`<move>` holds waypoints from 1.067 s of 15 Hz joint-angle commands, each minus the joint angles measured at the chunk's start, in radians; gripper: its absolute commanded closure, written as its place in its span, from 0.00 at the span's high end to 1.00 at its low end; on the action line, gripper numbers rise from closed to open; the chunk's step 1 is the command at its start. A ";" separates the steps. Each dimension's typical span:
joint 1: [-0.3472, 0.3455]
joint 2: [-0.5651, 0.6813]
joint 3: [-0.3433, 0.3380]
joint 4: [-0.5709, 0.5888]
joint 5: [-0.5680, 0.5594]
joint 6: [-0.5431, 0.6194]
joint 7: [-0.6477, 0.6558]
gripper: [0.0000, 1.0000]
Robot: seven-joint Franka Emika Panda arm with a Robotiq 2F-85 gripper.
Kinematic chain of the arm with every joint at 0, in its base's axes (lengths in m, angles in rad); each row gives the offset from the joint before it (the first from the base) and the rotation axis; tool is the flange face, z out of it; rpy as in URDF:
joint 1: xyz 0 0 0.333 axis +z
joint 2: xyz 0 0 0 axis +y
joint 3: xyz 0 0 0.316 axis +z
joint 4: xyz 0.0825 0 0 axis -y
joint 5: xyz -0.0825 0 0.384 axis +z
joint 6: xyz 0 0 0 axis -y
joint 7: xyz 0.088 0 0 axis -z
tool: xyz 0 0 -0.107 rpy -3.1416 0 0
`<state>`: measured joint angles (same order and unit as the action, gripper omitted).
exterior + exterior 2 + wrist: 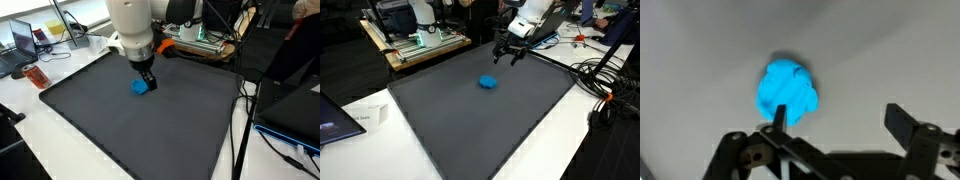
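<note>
A small bright blue lumpy object (139, 86) lies on the dark grey mat (120, 125); it also shows as the blue object (488, 82) in both exterior views. My gripper (148, 78) hangs just above and beside it, and my gripper (508, 57) appears farther back over the mat. In the wrist view the blue object (787, 92) sits in front of one fingertip (779, 113), not between the jaws. The gripper (840, 118) is open, with only bare mat between its fingers.
The mat (480, 115) covers most of a white table (40, 140). A laptop (22, 42) and an orange item (37, 76) lie past one mat edge. Cables (605, 85) and a wooden rack with electronics (420, 42) stand beyond the mat.
</note>
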<state>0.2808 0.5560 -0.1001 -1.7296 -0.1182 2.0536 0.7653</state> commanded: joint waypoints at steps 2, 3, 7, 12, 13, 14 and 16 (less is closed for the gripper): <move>0.019 -0.193 0.023 -0.260 -0.057 0.123 0.106 1.00; 0.026 -0.224 0.026 -0.298 -0.086 0.158 0.125 1.00; 0.034 -0.330 0.042 -0.442 -0.244 0.315 0.184 1.00; -0.019 -0.429 0.082 -0.583 -0.274 0.450 0.140 1.00; -0.027 -0.451 0.082 -0.612 -0.289 0.478 0.135 1.00; -0.039 -0.471 0.085 -0.639 -0.288 0.505 0.115 1.00; -0.069 -0.507 0.092 -0.691 -0.265 0.549 0.040 1.00</move>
<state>0.2650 0.1394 -0.0317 -2.3123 -0.3832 2.5317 0.8852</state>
